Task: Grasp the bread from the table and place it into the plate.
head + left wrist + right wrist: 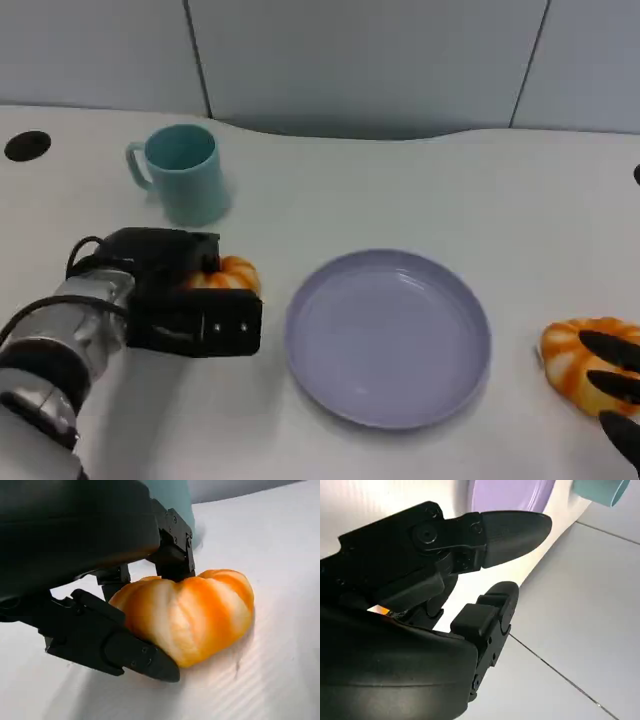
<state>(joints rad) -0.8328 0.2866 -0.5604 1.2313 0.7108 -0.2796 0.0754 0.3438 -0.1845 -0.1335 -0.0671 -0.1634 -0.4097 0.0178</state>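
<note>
Orange-striped bread (192, 617) sits on the bench (400, 180) inside the left hand (190, 295); fingers (125, 650) wrap it from both sides, one low along the near flank, others (172, 550) pressing on the far/top side. Reads as grasping the bread, contact looks made, but bread not lifted yet afaict, underside looks to be on the bench.

Purple plate (388, 335) is just past the fingertips, toward the robot's right, nothing in it. Teal mug (183, 172) is behind the fingers, near but apart.

Second striped bread (590, 362) lies to the right of the plate, under the right hand (615, 385). Right fingers (505, 530) are spread apart, hovering over it; can't tell if they touch it. Looks released, holding nothing.

Step in hand imo: secure grip w/ left, then lift. To do it well:
- close evenly, bread looks soft, so don't crush
- lift straight up enough to clear the plate rim before moving sideways
- keep clear of the mug handle on the way up
- set down mid-plate, open only once it rests
</note>
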